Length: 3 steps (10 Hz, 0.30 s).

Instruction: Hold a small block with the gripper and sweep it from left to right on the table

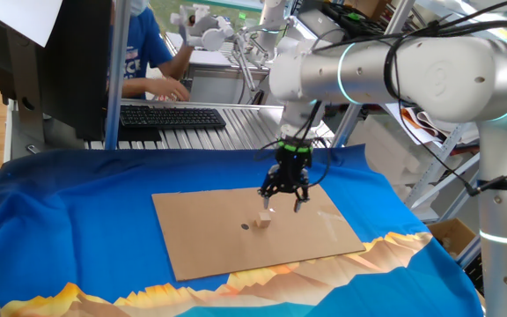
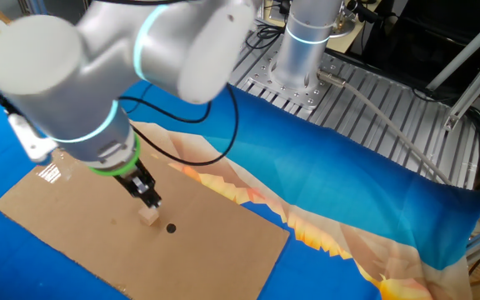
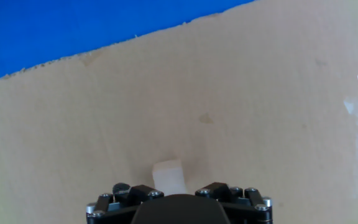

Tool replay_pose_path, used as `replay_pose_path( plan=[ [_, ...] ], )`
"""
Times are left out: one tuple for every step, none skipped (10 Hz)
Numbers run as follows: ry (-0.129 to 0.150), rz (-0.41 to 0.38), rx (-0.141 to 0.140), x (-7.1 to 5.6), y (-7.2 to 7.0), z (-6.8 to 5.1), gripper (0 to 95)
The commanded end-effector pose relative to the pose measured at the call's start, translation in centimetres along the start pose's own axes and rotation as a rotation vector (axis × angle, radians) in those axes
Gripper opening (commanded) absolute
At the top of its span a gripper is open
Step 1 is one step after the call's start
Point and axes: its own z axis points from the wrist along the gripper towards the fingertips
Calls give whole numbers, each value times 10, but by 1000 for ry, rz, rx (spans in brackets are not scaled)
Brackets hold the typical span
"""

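The small block [image 1: 263,220] is a pale tan cube resting on the brown cardboard [image 1: 209,242] of the blue-clothed table [image 1: 77,211]. My black gripper [image 1: 285,205] with the green collar hangs just above and slightly right of it, fingers spread, holding nothing. In the other fixed view the block [image 2: 147,217] sits right under the fingertips of the gripper [image 2: 150,200]. In the hand view the block [image 3: 168,175] lies on the cardboard [image 3: 260,93] just ahead of the gripper [image 3: 178,194], between its two finger bases; the fingertips are hidden.
A small dark round dot [image 1: 245,226] lies on the cardboard just left of the block, and shows in the other fixed view [image 2: 171,227]. Behind the table stand a slatted metal bench [image 2: 373,108], a black keyboard [image 1: 170,116], a seated person [image 1: 148,53] and a white gripper [image 1: 202,26].
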Motion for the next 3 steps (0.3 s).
replay_pose_path(
  plan=[
    [29, 35, 13, 14, -23, -8, 760],
    [32, 42, 14, 16, -26, -8, 760],
    [36, 51, 16, 19, -29, -7, 760]
  ],
)
